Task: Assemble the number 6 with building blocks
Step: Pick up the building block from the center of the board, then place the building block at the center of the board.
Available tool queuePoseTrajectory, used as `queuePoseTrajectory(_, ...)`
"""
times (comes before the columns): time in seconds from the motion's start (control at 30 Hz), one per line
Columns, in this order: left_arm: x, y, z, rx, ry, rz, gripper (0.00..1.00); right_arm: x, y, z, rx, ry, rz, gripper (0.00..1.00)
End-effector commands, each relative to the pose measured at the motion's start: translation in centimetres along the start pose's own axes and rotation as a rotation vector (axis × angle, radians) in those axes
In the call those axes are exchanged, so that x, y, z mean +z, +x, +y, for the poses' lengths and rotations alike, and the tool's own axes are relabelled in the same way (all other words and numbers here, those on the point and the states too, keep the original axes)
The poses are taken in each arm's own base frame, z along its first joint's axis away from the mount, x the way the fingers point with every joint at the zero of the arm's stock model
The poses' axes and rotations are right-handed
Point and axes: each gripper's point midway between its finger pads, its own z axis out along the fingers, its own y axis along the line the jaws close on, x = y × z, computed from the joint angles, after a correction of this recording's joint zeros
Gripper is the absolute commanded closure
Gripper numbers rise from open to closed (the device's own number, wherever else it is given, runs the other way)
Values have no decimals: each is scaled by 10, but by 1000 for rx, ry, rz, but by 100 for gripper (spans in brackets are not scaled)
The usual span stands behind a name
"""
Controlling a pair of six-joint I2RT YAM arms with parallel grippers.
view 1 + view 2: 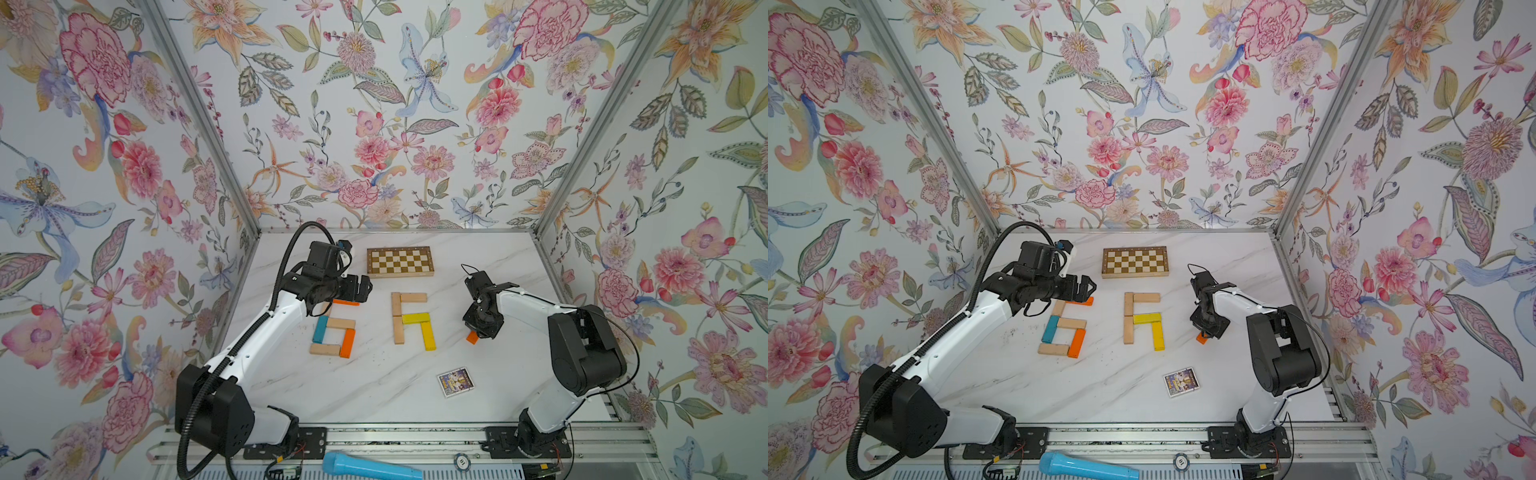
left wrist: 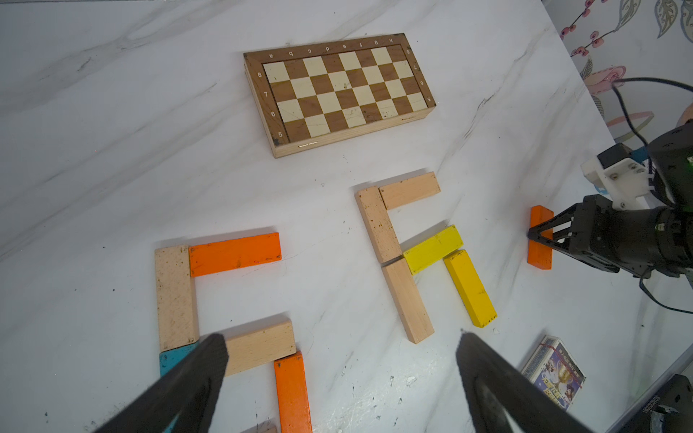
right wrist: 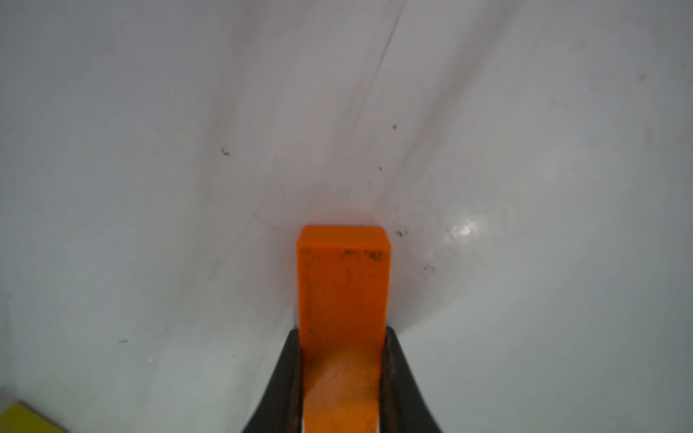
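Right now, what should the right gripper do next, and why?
Probably lift the orange block toward the unfinished 6: the right gripper is shut on it, and that figure lacks a bottom bar between its pale bar and yellow bar.

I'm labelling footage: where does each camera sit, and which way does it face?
Top views: high above the arm bases, looking down the table; left gripper, right gripper show.
Left wrist: above the blocks, facing the chessboard; its open fingers show.
Right wrist: near the table, facing down; its fingers clamp an orange block.
Shared: every view shows that block.
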Motion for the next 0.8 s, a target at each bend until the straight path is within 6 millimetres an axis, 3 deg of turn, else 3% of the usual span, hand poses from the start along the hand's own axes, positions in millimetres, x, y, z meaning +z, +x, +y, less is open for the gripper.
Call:
queuePoseTrajectory(0.0,-8,0,6,13,-20,-16,1,-23,3,8,-257,-12,-27,83)
queuePoseTrajectory(0.17,-11,-7,23,-45,-35,-39,1,-69,26,49,-665,-96,-101,84)
queuePoseTrajectory(0.33,-14,-11,40,-91,-55,-51,1,-105,76,94,-980,-308,-70,81)
queuePoseTrajectory(0.57,-23,-15,64,-142,-123,-80,1,-111,124,115,-1268,-333,-83,80)
queuePoseTrajectory(0.77,-35,-20,88,-210,-177,-123,1,-93,176,119,-1455,-291,-31,79)
